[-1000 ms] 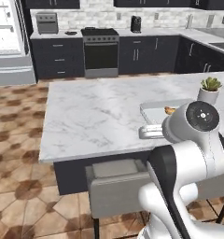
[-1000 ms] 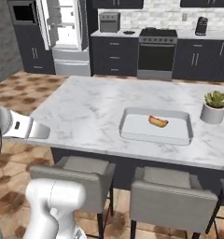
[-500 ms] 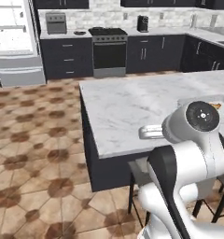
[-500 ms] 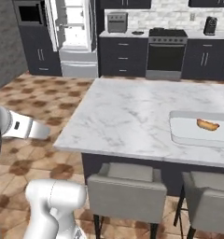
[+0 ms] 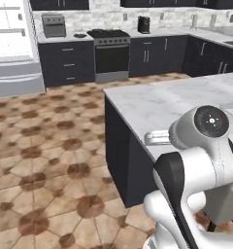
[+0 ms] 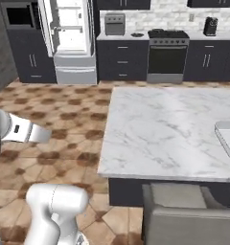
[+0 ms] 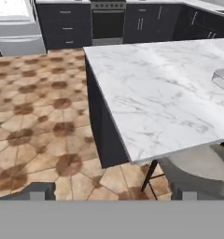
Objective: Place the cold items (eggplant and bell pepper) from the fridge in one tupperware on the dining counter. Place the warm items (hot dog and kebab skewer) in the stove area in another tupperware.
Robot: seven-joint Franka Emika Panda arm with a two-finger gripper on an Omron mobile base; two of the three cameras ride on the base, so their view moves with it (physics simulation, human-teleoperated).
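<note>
Kitchen, transit stage; items listed from left to right

- Fridge: far left against the back wall, door open, white shelves lit; its contents are too small to tell apart, so the eggplant and bell pepper cannot be made out, though by the task they belong inside
- Floor: brown patterned tile, the open stretch between the base and the fridge
- Gripper: empty, jaws spread wide with nothing between them; held low at the near left corner of the island, looking out over floor and marble
- Stove: back wall, centre, dark oven front; the hot dog and kebab skewer are not discernible on or beside it
- Tabletop: white marble dining island, bare across its left and middle
- Tupperware: white tray at the island's right edge, cut off by the frame; its inside is not visible here
- Stool: grey seat tucked under the near edge of the island

Step in hand, as judged: travel between stations, with nothing carried. The fridge stands open and ahead to the left, so a fetch of a cold item seems likeliest.

Next move calls for: driving the base close to the fridge front, lifting the arm to shelf height, then lining the open gripper up on one vegetable once it can be seen
</note>
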